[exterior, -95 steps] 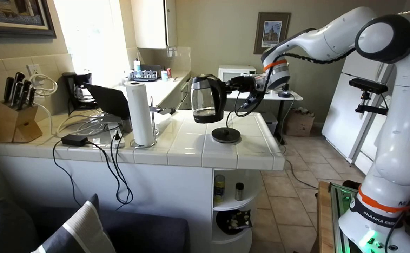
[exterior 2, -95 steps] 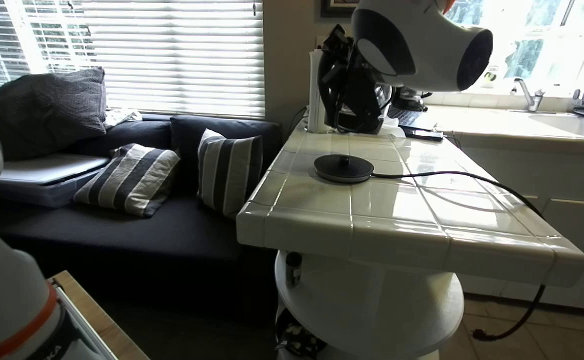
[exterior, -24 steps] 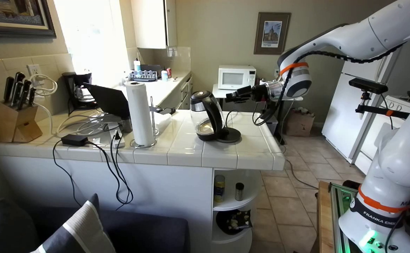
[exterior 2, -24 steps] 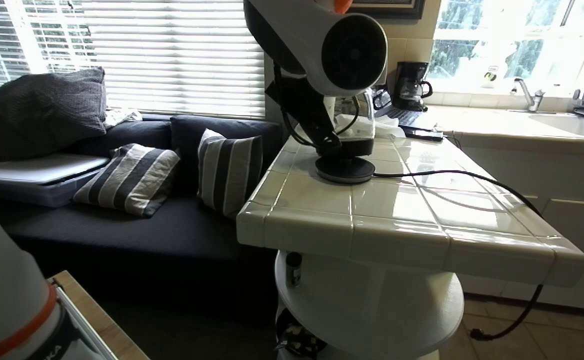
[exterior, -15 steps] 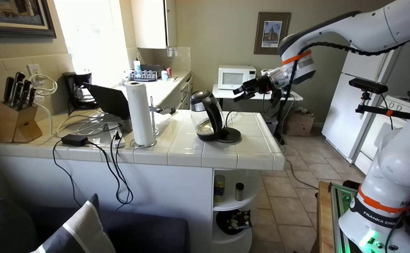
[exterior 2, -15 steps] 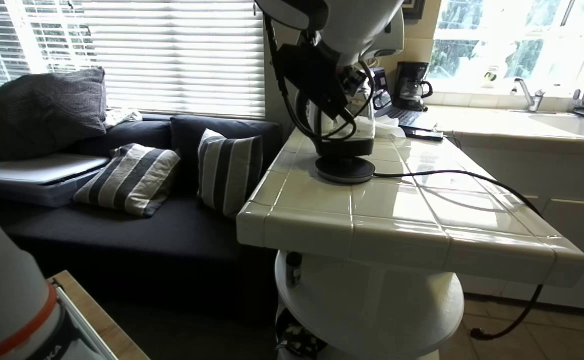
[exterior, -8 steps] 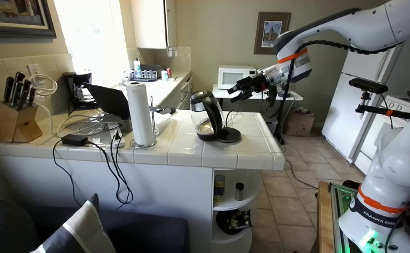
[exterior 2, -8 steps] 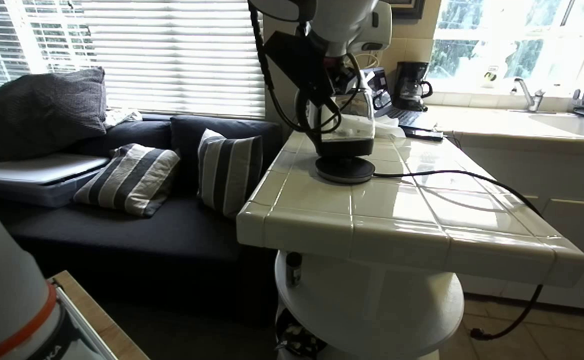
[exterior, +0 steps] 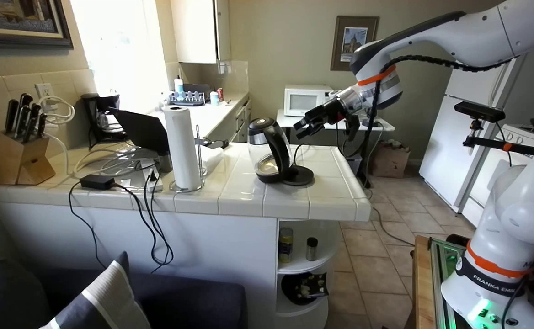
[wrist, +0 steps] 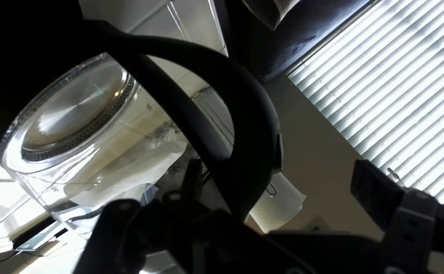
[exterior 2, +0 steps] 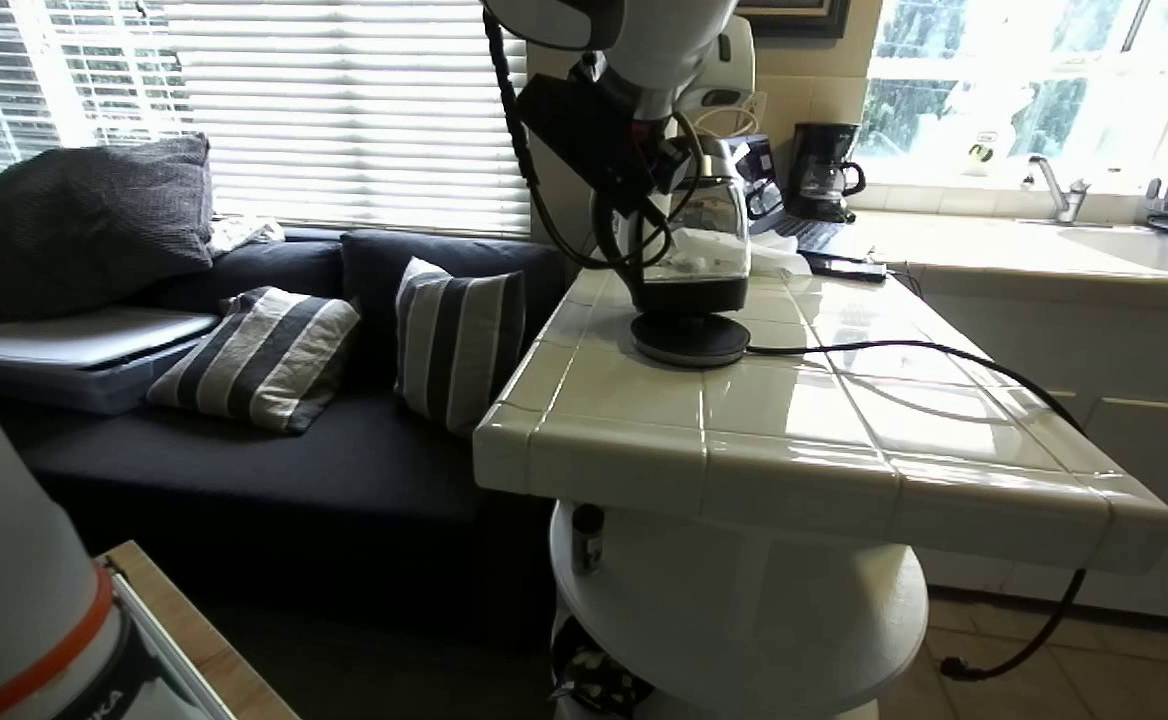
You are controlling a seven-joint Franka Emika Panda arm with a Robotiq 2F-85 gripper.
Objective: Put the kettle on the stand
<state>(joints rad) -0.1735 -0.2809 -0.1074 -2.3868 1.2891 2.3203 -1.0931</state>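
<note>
A: A Franka Emika Panda arm [exterior: 468, 41] hangs over a white-tiled worktop [exterior 2: 624, 405], where a glass electric kettle [exterior: 261, 153] and its round black stand [exterior 2: 689, 343] share the end corner nearest the sofa [exterior 2: 274, 475]. Is the kettle home?

B: No. In both exterior views it stands, seemingly tilted, on the far side of the stand from the worktop's free end, toward the paper-towel roll [exterior: 184, 151] by the sofa-side edge. Kettle and stand overlap to the eye; the kettle's near base edge seems propped on the stand.

A: And the gripper [exterior: 298, 130]?

B: Empty, its two fingers [wrist: 376, 186] well apart. In the wrist view the kettle's black handle [wrist: 254, 125] rises before them; in an exterior view their tips hang just beside it, with no hold visible.

A: What counts as done?

B: Nearness, by all appearances: the kettle is next to its goal, and the stand lies flat between it and the end edge. The stand's cord [exterior 2: 884, 344] crosses the worktop toward the edge opposite the sofa, and its plug [exterior 2: 959, 669] hangs below.

A: And left?

B: The placing itself. It likely calls for a grip on the handle, a short lift, a shift toward the end edge and a level descent onto the stand. A shift made too low would probably push the stand along rather than seat the kettle. Release and retreat would close the job.
</note>
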